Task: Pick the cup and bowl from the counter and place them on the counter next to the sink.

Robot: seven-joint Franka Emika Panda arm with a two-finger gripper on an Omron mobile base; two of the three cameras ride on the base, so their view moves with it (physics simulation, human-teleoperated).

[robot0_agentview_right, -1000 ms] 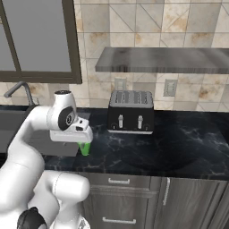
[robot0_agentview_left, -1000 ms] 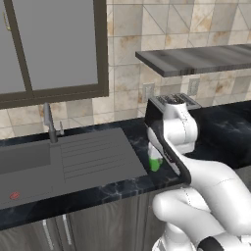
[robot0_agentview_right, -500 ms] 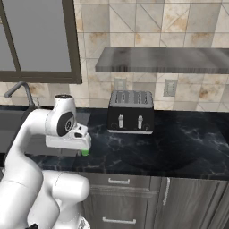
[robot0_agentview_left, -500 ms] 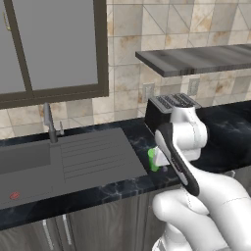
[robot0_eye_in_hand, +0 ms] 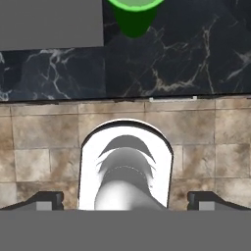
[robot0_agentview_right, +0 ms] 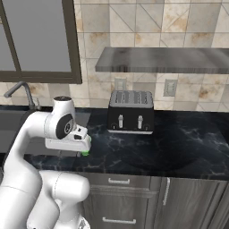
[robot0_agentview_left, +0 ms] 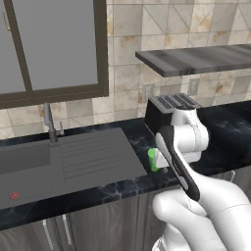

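Observation:
The green cup point(robot0_eye_in_hand: 135, 15) stands upright on the black marble counter point(robot0_eye_in_hand: 186, 59), just right of the drainboard's corner point(robot0_eye_in_hand: 49, 22). It is partly hidden by my arm, showing as the cup point(robot0_agentview_left: 154, 160) beside the forearm and as a sliver of the cup point(robot0_agentview_right: 85, 150) under the hand. My gripper point(robot0_eye_in_hand: 126, 201) is open and empty, with its fingertips point(robot0_eye_in_hand: 46, 200) wide apart. It hangs over the counter's front edge, short of the cup and not touching it. The sink point(robot0_agentview_left: 24, 162) lies to the left. Its bowl is in view.
A black toaster point(robot0_agentview_right: 131, 112) stands behind and right of the cup. A faucet point(robot0_agentview_left: 49, 122) rises at the back of the sink. A dark wall shelf point(robot0_agentview_right: 165, 60) hangs above the toaster. More black counter point(robot0_agentview_right: 183, 138) stretches to the right.
The wrist has swung a little to the right and down, and the hand sits slightly lower. The cup has stayed in place and the jaws remain wide open.

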